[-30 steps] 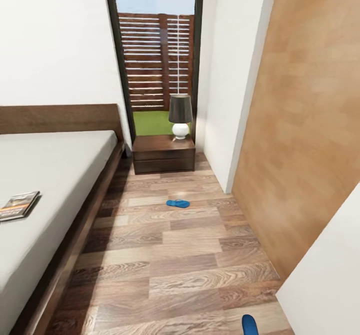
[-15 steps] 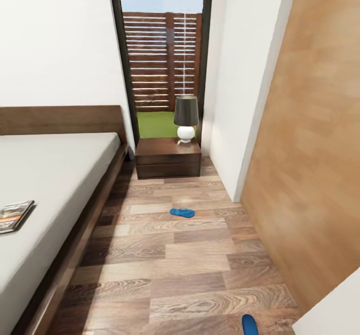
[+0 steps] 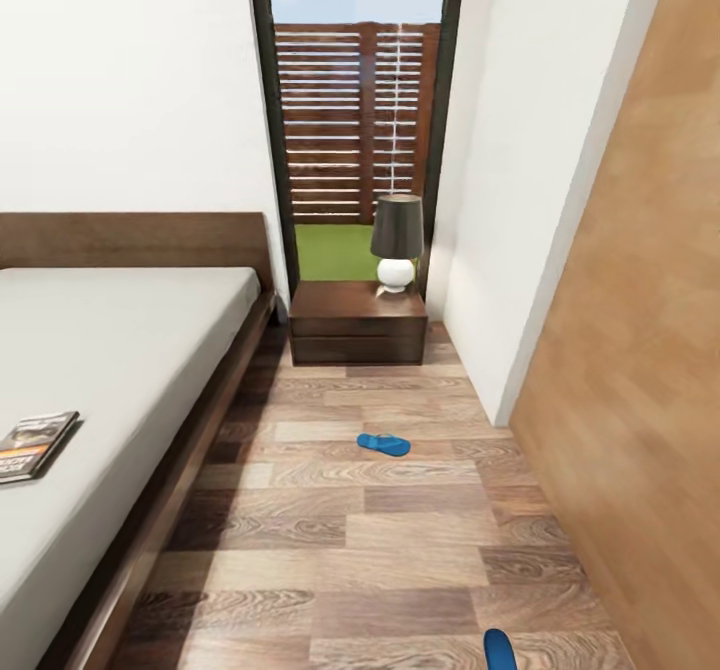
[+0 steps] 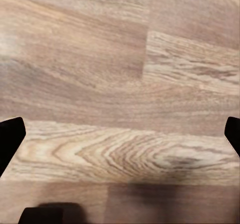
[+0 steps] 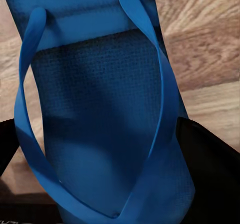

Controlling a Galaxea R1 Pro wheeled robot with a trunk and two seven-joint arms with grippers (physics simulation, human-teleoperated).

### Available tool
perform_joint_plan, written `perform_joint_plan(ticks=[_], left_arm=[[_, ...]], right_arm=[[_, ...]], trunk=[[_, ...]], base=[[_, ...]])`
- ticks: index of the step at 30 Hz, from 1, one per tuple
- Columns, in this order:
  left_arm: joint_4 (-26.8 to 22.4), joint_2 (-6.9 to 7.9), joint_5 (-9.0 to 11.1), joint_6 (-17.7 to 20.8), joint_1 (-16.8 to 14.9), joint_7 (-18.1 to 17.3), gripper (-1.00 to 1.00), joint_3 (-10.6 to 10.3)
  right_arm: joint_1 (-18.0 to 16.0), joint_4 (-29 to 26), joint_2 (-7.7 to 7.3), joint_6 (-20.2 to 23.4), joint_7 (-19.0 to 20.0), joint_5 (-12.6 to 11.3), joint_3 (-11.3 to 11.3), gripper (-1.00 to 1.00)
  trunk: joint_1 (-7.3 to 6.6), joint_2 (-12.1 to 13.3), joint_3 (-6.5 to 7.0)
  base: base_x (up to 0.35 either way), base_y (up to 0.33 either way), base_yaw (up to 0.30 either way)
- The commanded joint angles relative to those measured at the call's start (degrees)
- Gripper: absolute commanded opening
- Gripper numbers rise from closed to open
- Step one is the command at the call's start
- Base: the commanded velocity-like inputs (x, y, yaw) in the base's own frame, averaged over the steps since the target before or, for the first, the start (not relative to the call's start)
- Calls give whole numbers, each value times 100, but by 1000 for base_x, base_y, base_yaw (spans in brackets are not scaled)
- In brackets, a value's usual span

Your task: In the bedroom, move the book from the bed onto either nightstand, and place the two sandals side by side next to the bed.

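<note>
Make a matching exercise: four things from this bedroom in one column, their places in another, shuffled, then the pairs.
Things:
1. book
2. lamp
3. nightstand
4. far sandal

Places:
A. on the floor, midway along the aisle beside the bed
B. on the mattress, near its edge
C. below the tall window, next to the headboard
D. on the nightstand's top, at its right end

Pairs: 1-B, 2-D, 3-C, 4-A
</note>
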Motion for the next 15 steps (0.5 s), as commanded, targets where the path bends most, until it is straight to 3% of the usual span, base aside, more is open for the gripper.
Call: perform_joint_plan(ticks=[1,15], left_arm=[[8,1,59,-2,-4,-44,100,15],[8,1,59,-2,-4,-44,100,17]], right_arm=[[-8,19,0,-14,31,-25,-12,-100],[-8,19,2,-14,29,-25,-12,-100]], trunk=[[0,-2,-5],[0,-2,-5]], base=[[48,0,-80],[8,0,-249]])
